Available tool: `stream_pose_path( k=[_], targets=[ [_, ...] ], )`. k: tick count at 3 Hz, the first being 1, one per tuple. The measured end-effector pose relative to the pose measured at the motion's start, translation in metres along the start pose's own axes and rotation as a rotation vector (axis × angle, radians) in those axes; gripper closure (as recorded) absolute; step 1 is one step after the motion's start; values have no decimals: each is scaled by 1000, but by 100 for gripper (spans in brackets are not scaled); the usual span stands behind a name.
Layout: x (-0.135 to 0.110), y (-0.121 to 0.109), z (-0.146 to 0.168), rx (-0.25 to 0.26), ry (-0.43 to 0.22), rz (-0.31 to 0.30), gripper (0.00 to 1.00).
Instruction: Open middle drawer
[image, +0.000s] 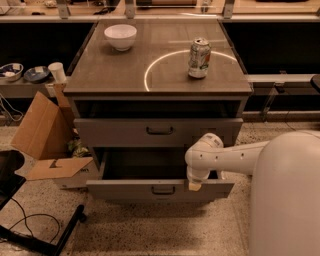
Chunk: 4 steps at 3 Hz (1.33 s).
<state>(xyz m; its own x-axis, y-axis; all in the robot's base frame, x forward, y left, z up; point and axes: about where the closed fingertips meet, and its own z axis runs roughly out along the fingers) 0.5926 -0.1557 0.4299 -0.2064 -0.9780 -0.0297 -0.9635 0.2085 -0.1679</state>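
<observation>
Nearest, at 4 o'clock in the camera view: white robot body (287, 200), filling the lower right corner. At 8 o'clock on the floor: a black stand (47, 240) with a cable.

Arm (235, 157) reaches from the body toward 9 o'clock and bends down at the wrist. The gripper (194, 186) points downward, its tan tip at the upper edge of the middle drawer's front panel. It sits just beside the small dark handle (163, 190), on the handle's 3 o'clock side. Grasp state of the gripper is not discernible from this view.

The middle drawer (125, 190) is pulled out from the cabinet, at 6 o'clock from the cabinet centre. Its plain grey interior is visible and in shadow.

At 9 o'clock from that drawer: an opened cardboard box (42, 125) on the floor, one flap lying flat.

Above, the taller-fronted upper drawer (115, 132) sits flush, with a wider handle (160, 131) at centre.

On the counter (110, 75): a drinks can (199, 58) standing upright at 2 o'clock, on a bright light ring (146, 75). A white bowl (120, 36) sits at 11 o'clock, well apart from the can.

Farther, at 9 o'clock: a low shelf with a paper cup (57, 72) and two small dishes (11, 71).
</observation>
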Motion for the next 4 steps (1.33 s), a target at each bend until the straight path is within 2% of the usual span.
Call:
stream_pose_path(
  k=[2, 3, 4],
  targets=[
    [0, 0, 0, 0, 0, 0, 16],
    [0, 0, 0, 0, 0, 0, 0],
    [4, 11, 4, -16, 1, 6, 0]
  ],
)
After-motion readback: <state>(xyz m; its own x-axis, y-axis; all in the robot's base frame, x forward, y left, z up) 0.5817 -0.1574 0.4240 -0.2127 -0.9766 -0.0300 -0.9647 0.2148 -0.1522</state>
